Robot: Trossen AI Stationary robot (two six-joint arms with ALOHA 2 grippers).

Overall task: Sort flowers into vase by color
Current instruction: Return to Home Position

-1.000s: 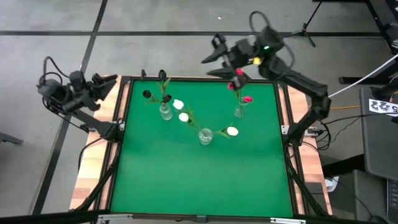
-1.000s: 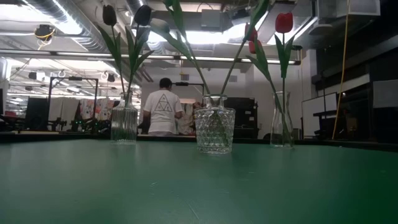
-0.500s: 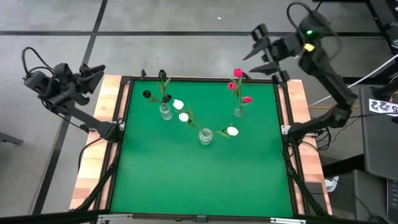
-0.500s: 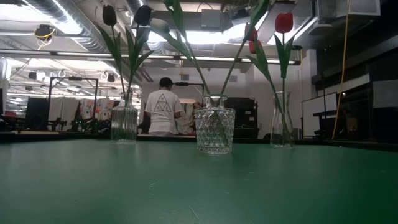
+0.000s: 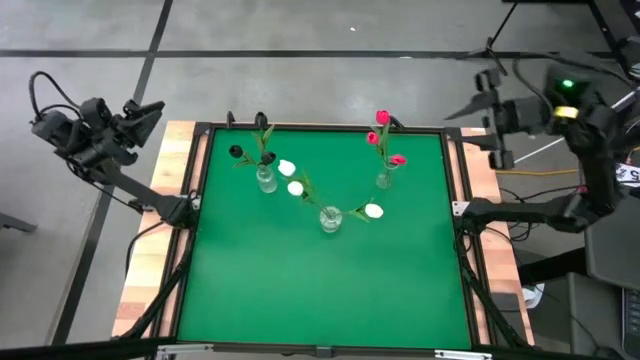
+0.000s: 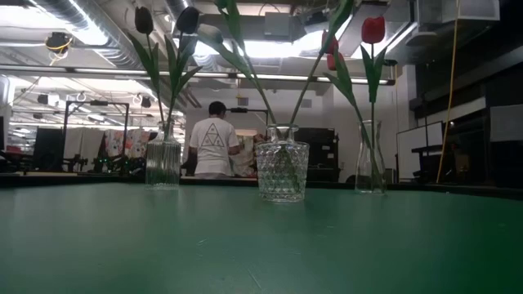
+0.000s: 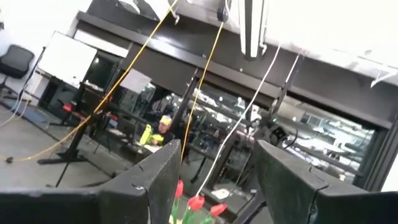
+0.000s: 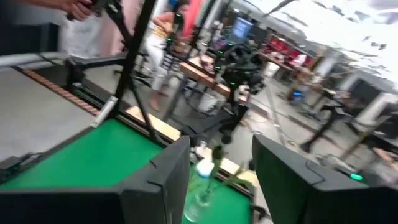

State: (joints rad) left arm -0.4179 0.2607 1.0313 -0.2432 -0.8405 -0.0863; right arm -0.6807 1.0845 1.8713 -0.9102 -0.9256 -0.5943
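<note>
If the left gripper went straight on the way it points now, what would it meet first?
Probably nothing near: the open left gripper aims slightly upward; the red tulips show low between its fingers, so it likely passes above them, depth unclear.

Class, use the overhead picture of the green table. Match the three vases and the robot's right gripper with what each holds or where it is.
Column 1:
1. left vase
2. middle vase
3. right vase
4. right gripper

Column 2:
A. white tulips
B. open, outside the green mat, near its far right corner
C. black tulips
D. red tulips

Pairs: 1-C, 2-A, 3-D, 4-B.
</note>
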